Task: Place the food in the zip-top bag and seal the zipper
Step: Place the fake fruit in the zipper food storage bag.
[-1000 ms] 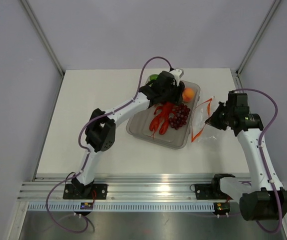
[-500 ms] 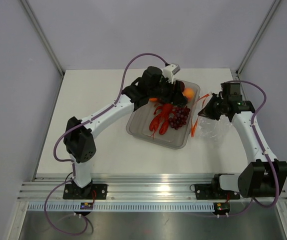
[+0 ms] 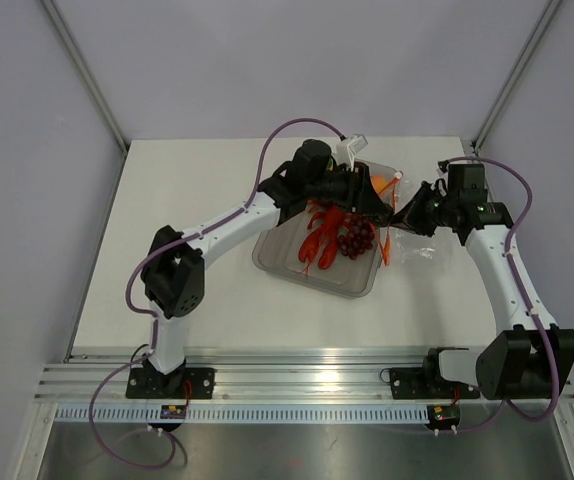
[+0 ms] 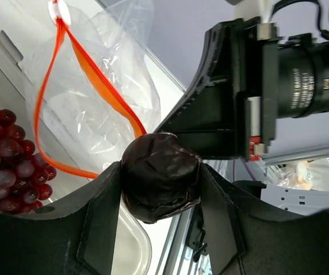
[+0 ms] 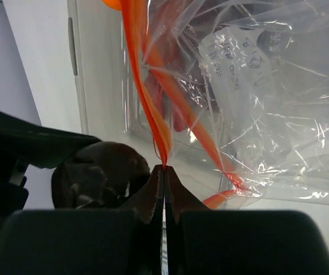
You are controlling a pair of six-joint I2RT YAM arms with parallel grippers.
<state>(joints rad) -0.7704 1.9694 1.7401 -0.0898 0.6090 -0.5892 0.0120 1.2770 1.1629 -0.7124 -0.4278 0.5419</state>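
Left arm is stretched long across the counter, elbow low, wrist reaching out over the far right corner of the tray. The left fingers stand about half spread and are clamped on either side of the dark plum, which sits snug between them, wrinkled skin bulging out the front.

Over on the other side, the right arm is bent in from the right edge, its wrist turned toward the tray. The right fingers are pressed fully together, nipping the red-orange zipper of the clear bag right at their tips, and the bag hangs lifted from that pinch.

From the left wrist, the zipper gapes in a long loop, mouth parted, and the plum hovers just beside that loop's lower end, not inside the bag. The right wrist view has the plum close by the pinch point.

Lobster and grapes lie in the tray.
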